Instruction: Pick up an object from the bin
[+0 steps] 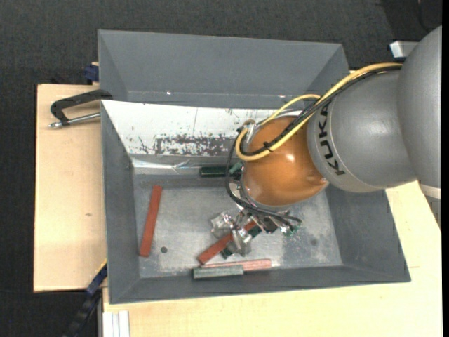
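My gripper [236, 230] sticks out from under the orange dome, low over the bin floor right of the middle. Its metal tip is right at the upper end of a short red-brown block [212, 253] that lies slanted near the front wall. Whether it touches the block I cannot tell. Just in front of the block two thin bars [231, 268], a grey one at the left and a pinkish one at the right, lie along the front wall. A small green and dark piece [291, 228] is at the gripper's right side.
A long red stick [150, 220] lies on the left of the floor, with a tiny black dot [163, 250] beside it. A dark oblong thing [212, 170] rests against the back wall. The arm and dome cover part of the bin's right half.
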{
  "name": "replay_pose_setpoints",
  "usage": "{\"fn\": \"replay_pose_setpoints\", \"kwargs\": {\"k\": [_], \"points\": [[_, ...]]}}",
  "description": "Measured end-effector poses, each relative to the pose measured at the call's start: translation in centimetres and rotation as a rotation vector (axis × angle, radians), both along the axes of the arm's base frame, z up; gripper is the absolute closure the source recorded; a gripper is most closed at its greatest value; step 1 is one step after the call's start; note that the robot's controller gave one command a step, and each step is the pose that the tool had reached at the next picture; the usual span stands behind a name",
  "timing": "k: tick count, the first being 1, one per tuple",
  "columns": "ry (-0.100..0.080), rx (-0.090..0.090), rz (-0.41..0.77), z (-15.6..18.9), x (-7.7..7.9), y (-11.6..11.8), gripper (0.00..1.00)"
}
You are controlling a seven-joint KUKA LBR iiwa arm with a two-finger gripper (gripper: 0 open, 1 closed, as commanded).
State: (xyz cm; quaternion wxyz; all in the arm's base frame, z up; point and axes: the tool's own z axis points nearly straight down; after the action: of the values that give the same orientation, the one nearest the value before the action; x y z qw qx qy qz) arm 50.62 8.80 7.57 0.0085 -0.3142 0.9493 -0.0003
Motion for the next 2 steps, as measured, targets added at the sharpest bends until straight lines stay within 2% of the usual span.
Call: {"fn": "replay_pose_setpoints", "kwargs": {"k": [1,2], "points": [[0.011,-0.003,0.055,12.35,-0.33,0.18,1.0],[0.012,-0.003,0.055,12.34,-0.34,0.18,0.0]]}}
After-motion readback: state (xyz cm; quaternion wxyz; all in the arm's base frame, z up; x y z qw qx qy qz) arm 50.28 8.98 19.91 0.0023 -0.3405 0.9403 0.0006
